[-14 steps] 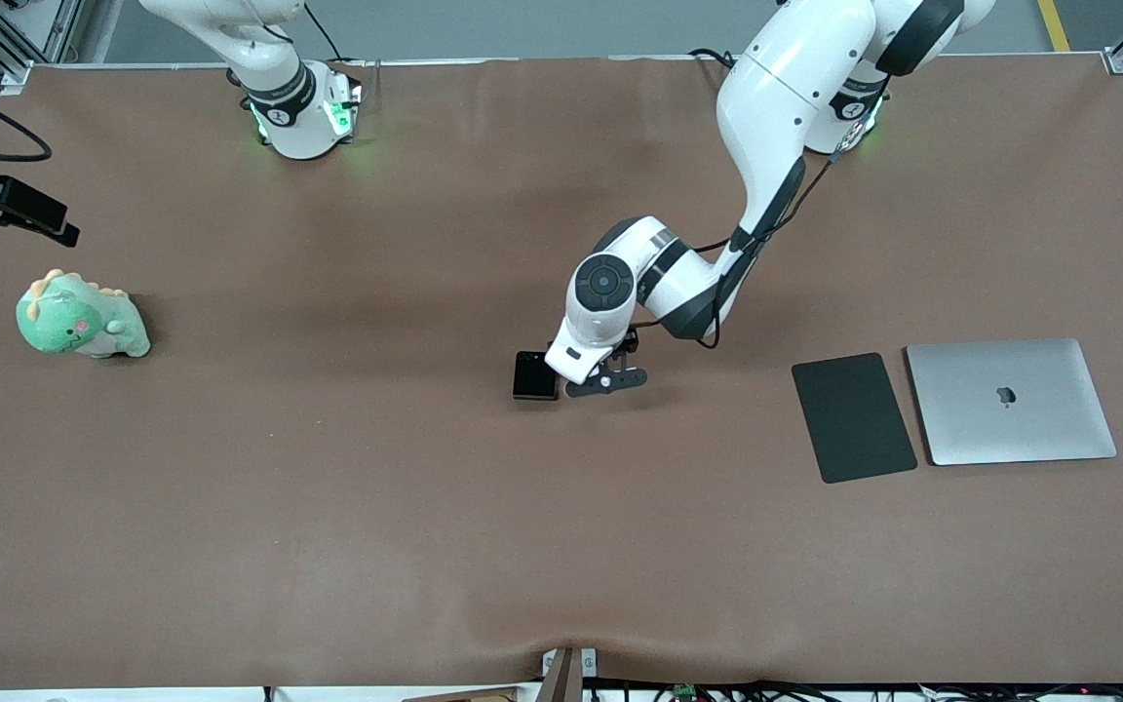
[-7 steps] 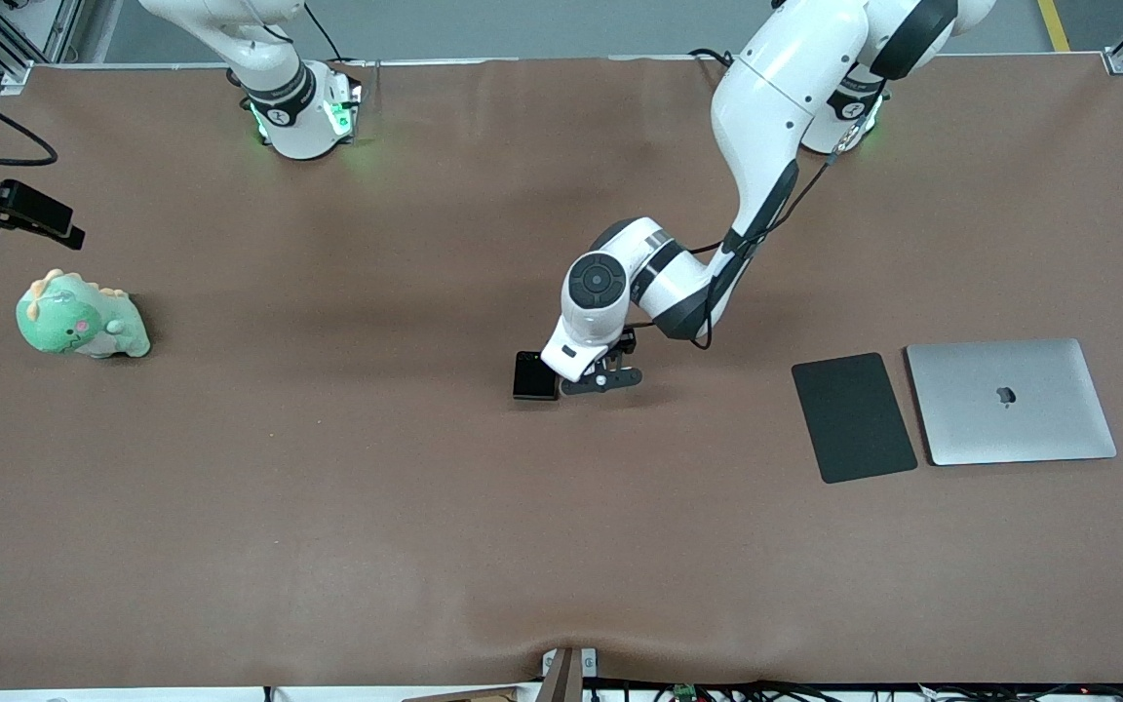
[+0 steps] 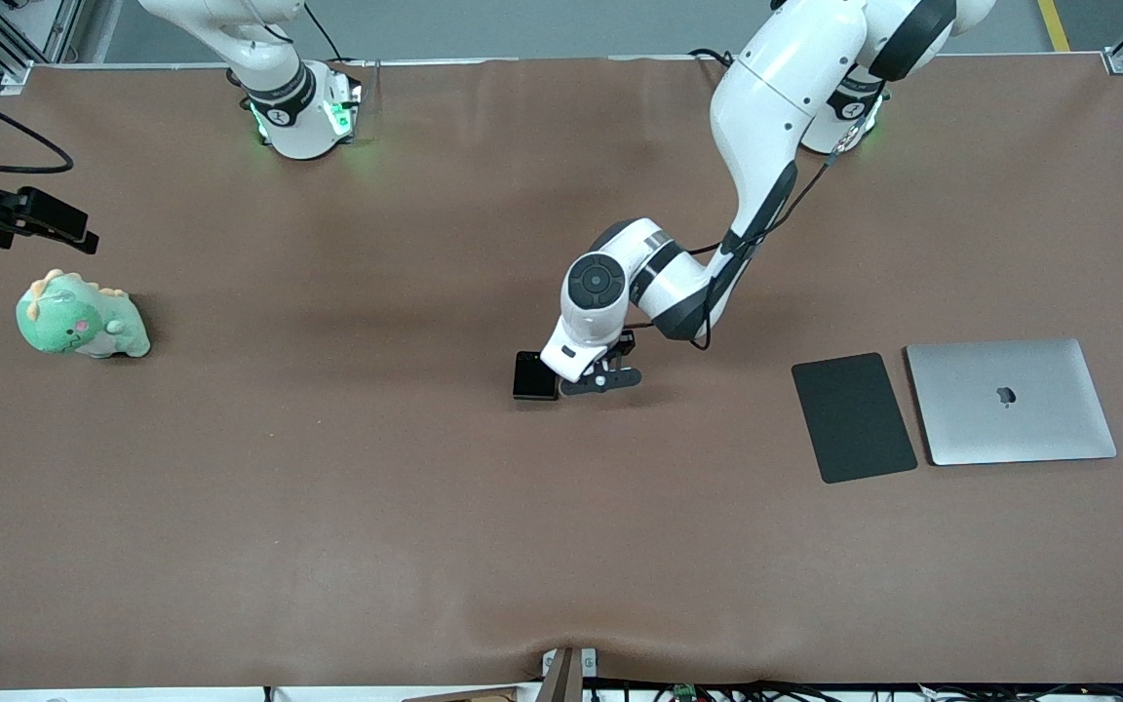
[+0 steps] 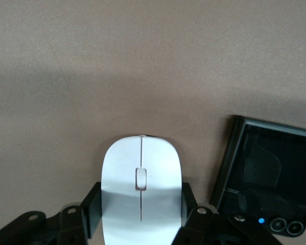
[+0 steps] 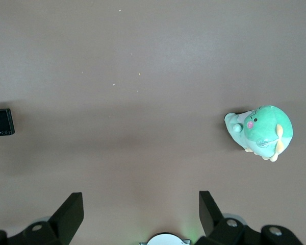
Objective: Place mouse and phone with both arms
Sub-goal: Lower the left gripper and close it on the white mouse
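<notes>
The white mouse (image 4: 141, 173) lies on the brown table with the black phone (image 4: 268, 173) close beside it. My left gripper (image 4: 141, 204) is down at the table, and its fingers (image 4: 94, 204) press on both sides of the mouse. In the front view the left hand (image 3: 589, 375) hides the mouse, and the phone (image 3: 534, 375) shows beside it, toward the right arm's end. My right gripper (image 5: 140, 196) is open and empty, high over the table near its own base. The phone (image 5: 1, 122) shows far off in the right wrist view.
A green plush dinosaur (image 3: 81, 319) sits at the right arm's end of the table. A dark grey mouse pad (image 3: 852, 416) and a closed silver laptop (image 3: 1010, 401) lie side by side toward the left arm's end.
My left hand has come down slightly and settled at the mouse. The black part of the right arm at the view's edge has drifted a little. The phone has not moved.
</notes>
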You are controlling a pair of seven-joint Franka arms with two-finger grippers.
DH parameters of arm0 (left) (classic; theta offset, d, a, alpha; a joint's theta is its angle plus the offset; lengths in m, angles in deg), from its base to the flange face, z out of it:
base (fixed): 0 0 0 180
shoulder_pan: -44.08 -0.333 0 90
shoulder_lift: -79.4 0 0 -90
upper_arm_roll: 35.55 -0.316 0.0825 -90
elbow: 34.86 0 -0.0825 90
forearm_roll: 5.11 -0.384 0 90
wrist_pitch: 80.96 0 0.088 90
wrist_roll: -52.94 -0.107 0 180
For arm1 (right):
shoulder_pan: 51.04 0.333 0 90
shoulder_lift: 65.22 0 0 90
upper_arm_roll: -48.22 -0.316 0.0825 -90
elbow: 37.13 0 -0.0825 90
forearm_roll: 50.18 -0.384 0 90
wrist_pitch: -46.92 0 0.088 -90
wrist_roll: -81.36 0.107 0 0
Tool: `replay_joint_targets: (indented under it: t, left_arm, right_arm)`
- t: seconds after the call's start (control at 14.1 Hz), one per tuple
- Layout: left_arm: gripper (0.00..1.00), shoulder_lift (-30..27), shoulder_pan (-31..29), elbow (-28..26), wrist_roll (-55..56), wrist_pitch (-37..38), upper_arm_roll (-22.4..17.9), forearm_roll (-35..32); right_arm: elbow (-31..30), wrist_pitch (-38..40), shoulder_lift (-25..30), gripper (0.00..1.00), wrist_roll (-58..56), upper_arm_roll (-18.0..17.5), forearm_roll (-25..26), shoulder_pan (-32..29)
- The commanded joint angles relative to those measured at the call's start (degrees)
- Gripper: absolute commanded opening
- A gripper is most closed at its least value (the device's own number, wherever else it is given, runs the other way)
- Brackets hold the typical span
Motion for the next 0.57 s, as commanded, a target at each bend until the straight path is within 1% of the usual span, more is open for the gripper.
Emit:
replay_joint_targets:
  t: [0.0,0.21,0.36,0.5]
  left_arm:
    - [0.58,0.4,0.7,1.1,1.1,-0.6,-0.7,-1.9]
    - [0.58,-0.6,-0.1,1.0,1.0,-0.1,-0.7,-4.4]
    - [0.58,-2.5,-0.9,0.7,0.0,0.4,-0.7,-4.4]
    - [0.58,-5.6,-2.4,-0.1,-1.1,2.9,-0.7,-4.4]
  right_arm:
    - [0.7,0.3,-0.2,1.00,0.1,-0.2,0.5,0.0]
    - [0.7,0.3,-0.2,1.00,0.2,-0.2,0.5,0.0]
    - [0.7,0.3,-0.3,1.00,0.2,-0.2,0.4,0.0]
    - [0.7,0.3,-0.3,1.00,0.2,-0.2,0.5,0.0]
